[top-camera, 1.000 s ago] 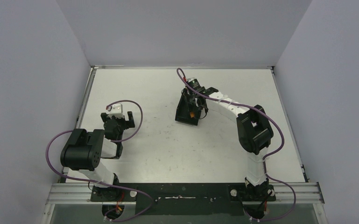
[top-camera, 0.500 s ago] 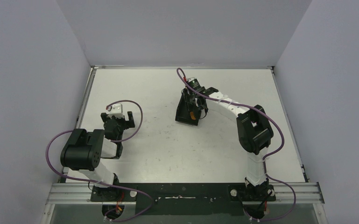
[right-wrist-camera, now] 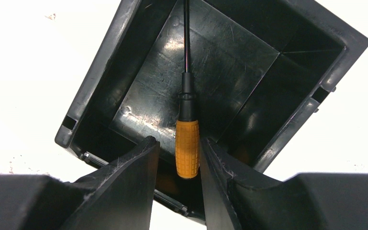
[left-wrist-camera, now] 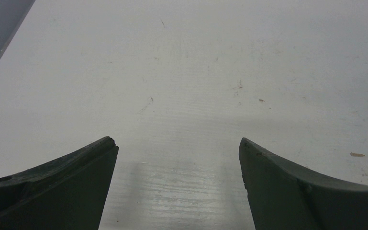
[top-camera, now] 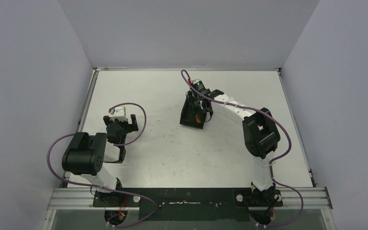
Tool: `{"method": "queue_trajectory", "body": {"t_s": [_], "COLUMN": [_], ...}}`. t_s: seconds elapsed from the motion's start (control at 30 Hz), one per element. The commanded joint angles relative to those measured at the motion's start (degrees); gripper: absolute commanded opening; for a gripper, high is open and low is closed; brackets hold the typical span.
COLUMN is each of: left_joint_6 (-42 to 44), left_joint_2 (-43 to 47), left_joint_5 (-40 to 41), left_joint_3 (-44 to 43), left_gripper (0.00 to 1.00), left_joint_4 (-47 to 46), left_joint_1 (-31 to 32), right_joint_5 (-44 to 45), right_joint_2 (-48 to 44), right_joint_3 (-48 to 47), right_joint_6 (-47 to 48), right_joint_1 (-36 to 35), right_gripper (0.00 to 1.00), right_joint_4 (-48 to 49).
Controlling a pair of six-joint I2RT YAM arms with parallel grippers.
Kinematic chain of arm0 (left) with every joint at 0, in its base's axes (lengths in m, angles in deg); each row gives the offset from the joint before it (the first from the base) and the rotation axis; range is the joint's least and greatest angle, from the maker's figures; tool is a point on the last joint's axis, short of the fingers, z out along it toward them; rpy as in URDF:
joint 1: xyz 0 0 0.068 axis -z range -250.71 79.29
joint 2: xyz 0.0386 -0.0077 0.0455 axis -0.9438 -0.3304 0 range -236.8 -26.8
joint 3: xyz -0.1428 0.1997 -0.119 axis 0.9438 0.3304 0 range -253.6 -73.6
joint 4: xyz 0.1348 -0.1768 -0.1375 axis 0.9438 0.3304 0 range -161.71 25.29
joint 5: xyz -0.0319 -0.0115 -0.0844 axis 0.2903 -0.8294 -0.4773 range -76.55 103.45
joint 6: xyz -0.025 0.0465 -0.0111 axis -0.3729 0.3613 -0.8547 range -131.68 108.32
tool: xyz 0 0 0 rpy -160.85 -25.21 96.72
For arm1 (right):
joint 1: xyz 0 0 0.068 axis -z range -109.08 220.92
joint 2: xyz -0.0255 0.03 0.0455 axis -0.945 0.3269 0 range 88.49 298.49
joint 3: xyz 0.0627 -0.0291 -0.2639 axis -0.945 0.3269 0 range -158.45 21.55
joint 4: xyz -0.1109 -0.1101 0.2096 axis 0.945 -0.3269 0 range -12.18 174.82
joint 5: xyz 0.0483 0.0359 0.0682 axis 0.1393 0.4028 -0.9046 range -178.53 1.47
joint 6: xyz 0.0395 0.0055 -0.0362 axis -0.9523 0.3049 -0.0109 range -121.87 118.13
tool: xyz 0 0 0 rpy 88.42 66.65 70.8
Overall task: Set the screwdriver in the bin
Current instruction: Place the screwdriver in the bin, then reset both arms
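Noting right gripper (right-wrist-camera: 179, 141) jaws slack around the screwdriver (right-wrist-camera: 187, 148) at the bin (right-wrist-camera: 100, 72), we fear its handle snagging a finger (right-wrist-camera: 225, 191) and lifting out.

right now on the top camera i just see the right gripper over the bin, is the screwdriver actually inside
observer: right wrist view shows the screwdriver with its shaft over the floor of the bin, handle by the near wall
operator: is it clamped
observer: no, a gap shows between the orange handle and one finger of the right gripper
operator: and the other arm
observer: left gripper is open over bare table, holding nothing
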Motion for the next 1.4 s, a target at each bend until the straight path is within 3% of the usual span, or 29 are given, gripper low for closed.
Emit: {"method": "queue_trajectory", "body": {"t_s": [0.0, 0.27, 0.5, 0.53, 0.6, 0.63, 0.67, 1.07, 1.37], "left_joint_6": [0.07, 0.11, 0.11, 0.05, 0.1, 0.07, 0.11, 0.08, 0.1], "left_joint_2": [0.91, 0.87, 0.92, 0.92, 0.9, 0.91, 0.91, 0.87, 0.87], "left_joint_5": [0.29, 0.29, 0.29, 0.29, 0.29, 0.29, 0.29, 0.29, 0.28], "left_joint_3": [-0.37, -0.37, -0.37, -0.37, -0.37, -0.37, -0.37, -0.37, -0.37], "left_gripper": [0.97, 0.97, 0.97, 0.97, 0.97, 0.97, 0.97, 0.97, 0.97], "left_joint_4": [-2.03, -2.06, -2.04, -2.04, -2.04, -2.02, -2.06, -2.02, -2.02], "left_joint_1": [0.05, 0.05, 0.05, 0.05, 0.05, 0.05, 0.05, 0.05, 0.05], "right_joint_5": [1.82, 6.49, 8.14, 8.06, 8.21, 8.51, 8.89, 15.42, 10.04], "right_joint_2": [-0.41, -1.9, -4.59, -4.99, -5.76, -6.05, -6.39, -12.45, -18.58], "right_joint_3": [-3.43, -8.41, -11.42, -11.83, -12.85, -13.33, -13.86, -13.42, -7.75], "right_joint_6": [-0.62, -5.31, -5.98, -5.71, -5.23, -4.87, -4.68, -2.36, 1.95], "right_joint_1": [-0.91, -1.36, -1.53, -1.56, -1.56, -1.52, -1.55, 0.46, 9.96], "right_gripper": [0.37, 0.4, 0.56, 0.6, 0.8, 0.95, 0.99, 1.0, 1.0], "right_joint_4": [1.21, -2.43, -4.25, -4.28, -4.87, -5.24, -5.68, -11.63, -12.66]}}
